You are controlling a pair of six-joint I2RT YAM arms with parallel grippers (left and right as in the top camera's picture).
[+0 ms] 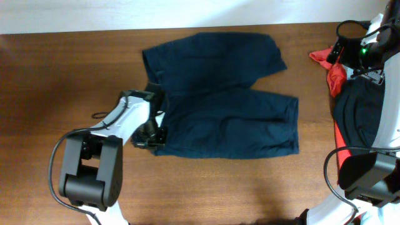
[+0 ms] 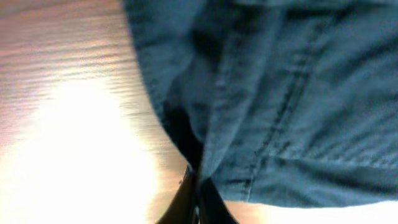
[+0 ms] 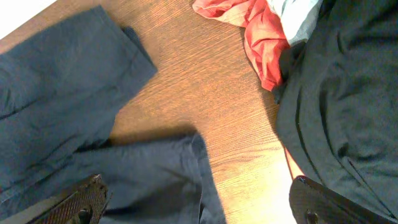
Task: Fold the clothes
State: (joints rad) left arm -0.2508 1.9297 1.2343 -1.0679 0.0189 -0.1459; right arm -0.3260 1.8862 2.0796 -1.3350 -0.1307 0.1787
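The navy-blue shorts [image 1: 225,100] lie spread flat on the wooden table, waistband at the left, two legs pointing right. My left gripper [image 1: 152,139] is at the waistband's near corner, shut on the edge of the shorts [image 2: 280,106]; its dark fingers [image 2: 196,196] pinch the fabric in the left wrist view. My right gripper [image 1: 365,53] hovers high at the far right, open and empty. Its wide-apart fingertips [image 3: 199,205] frame the bare wood between the shorts [image 3: 62,106] and the black garment in the right wrist view.
A red garment [image 1: 331,65] and a larger black garment [image 1: 359,115] lie piled at the table's right edge; they also show in the right wrist view, red [image 3: 255,31] and black [image 3: 342,106]. Bare wood [image 1: 50,75] lies left of the shorts.
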